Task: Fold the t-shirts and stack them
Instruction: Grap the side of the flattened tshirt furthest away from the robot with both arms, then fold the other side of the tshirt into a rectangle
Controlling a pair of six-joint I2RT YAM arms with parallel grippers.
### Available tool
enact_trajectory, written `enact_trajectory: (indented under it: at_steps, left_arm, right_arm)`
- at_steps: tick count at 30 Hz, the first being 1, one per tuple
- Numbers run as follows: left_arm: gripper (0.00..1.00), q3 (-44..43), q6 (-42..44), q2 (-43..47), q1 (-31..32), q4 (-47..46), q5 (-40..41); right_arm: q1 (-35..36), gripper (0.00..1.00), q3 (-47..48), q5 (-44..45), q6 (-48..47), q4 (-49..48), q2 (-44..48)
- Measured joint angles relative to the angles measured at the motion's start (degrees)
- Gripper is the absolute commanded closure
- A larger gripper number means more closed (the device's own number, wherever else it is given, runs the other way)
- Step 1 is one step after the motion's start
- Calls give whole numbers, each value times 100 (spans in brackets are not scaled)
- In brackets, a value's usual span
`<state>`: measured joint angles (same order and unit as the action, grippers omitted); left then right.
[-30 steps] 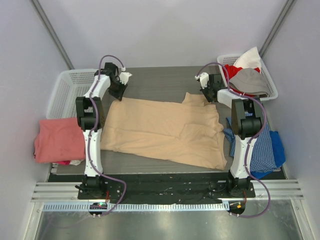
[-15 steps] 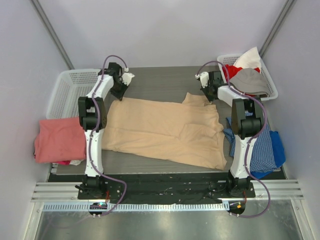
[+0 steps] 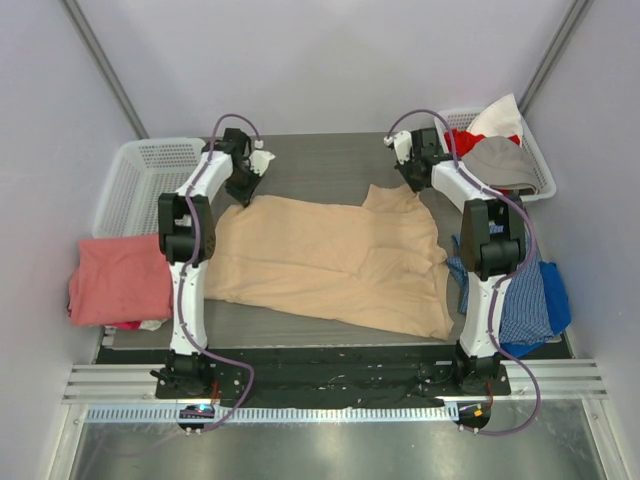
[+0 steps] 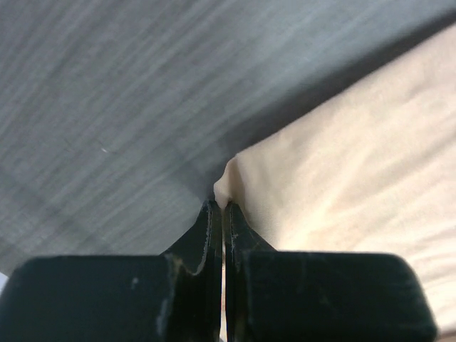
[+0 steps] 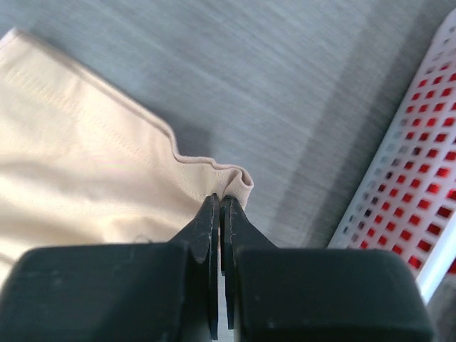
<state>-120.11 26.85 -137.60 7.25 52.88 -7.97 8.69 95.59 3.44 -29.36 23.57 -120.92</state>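
Note:
The tan t-shirt (image 3: pixel 330 260) lies spread across the middle of the dark table, creased along its right side. My left gripper (image 3: pixel 244 192) is shut on the shirt's far left corner; in the left wrist view the left gripper (image 4: pixel 223 206) pinches a small peak of the tan t-shirt (image 4: pixel 342 185). At the far right corner, my right gripper (image 3: pixel 412 186) is shut too. Seen from the right wrist, the right gripper (image 5: pixel 219 201) bites a rolled hem fold of the tan t-shirt (image 5: pixel 71 157). A salmon-pink t-shirt (image 3: pixel 118 280) lies folded at the table's left edge.
An empty white basket (image 3: pixel 130 170) stands at the back left. A second white basket (image 3: pixel 537 160) at the back right holds red, grey and white clothes; its mesh wall (image 5: pixel 399 192) is close to the right gripper. A blue checked garment (image 3: pixel 525 295) lies at the right edge.
The left gripper has shut on the shirt's far left corner. The right gripper has moved a little upward, drawing the shirt's far right corner with it.

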Motion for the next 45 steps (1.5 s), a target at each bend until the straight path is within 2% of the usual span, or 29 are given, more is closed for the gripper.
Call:
enact_trajectory:
  at_steps: [8,19,28,34,45]
  left_arm:
    - [100,669,-46,706,66,142,13]
    - [100,1139,-22,1451,68,199,142]
    - [100,1563,61,1644,101,236,221]
    - [100,1871,81,1926,140,323,282]
    - [100,2299,212,2326,186,374,505]
  right_arm:
    - [170,99,-566,31,-2,365,826]
    - [520,99,-1266,9,63,833,2210]
    - [973,99,-1974,-92,105,1764,3521]
    - [1034,99,-2277,-201,92,2398,4358]
    - [1196,99,-2702,-684,-59,3357,4907]
